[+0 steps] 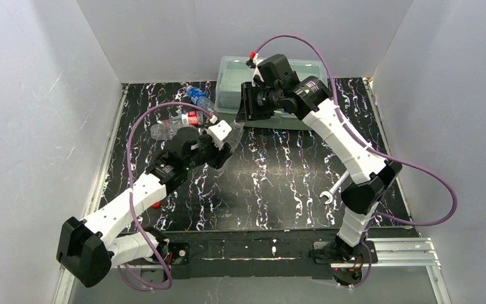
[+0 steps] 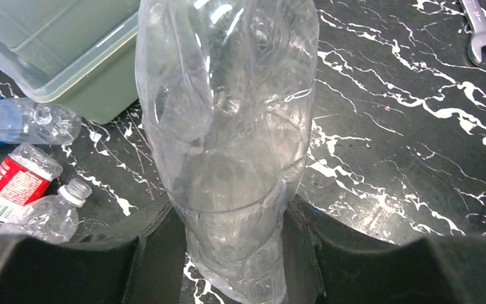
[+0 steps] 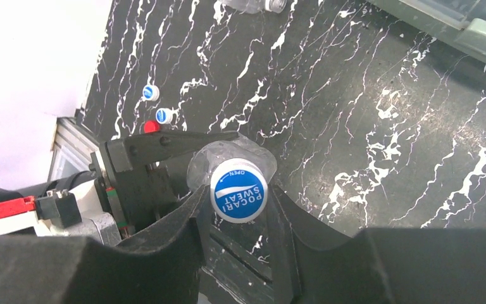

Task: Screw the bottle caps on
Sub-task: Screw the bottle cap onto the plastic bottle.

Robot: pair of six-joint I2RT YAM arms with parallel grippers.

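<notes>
My left gripper (image 2: 231, 244) is shut on the base of the plain clear bottle (image 2: 228, 126) and holds it above the table; in the top view it (image 1: 218, 151) points the bottle (image 1: 236, 128) at my right gripper (image 1: 248, 109). My right gripper (image 3: 238, 204) is shut on a blue and white cap (image 3: 238, 194) that sits on that bottle's neck. The red-label bottle (image 2: 12, 183) and the blue-label bottle (image 2: 19, 120) lie uncapped on the table at the back left. Two blue and white caps (image 3: 163, 115) and a red cap (image 3: 152, 126) lie loose near the left edge.
A large translucent lidded box (image 1: 228, 82) stands at the back, under my right arm. A silver wrench (image 1: 332, 190) lies on the black marbled table by the right arm's base. White walls close in the sides and back.
</notes>
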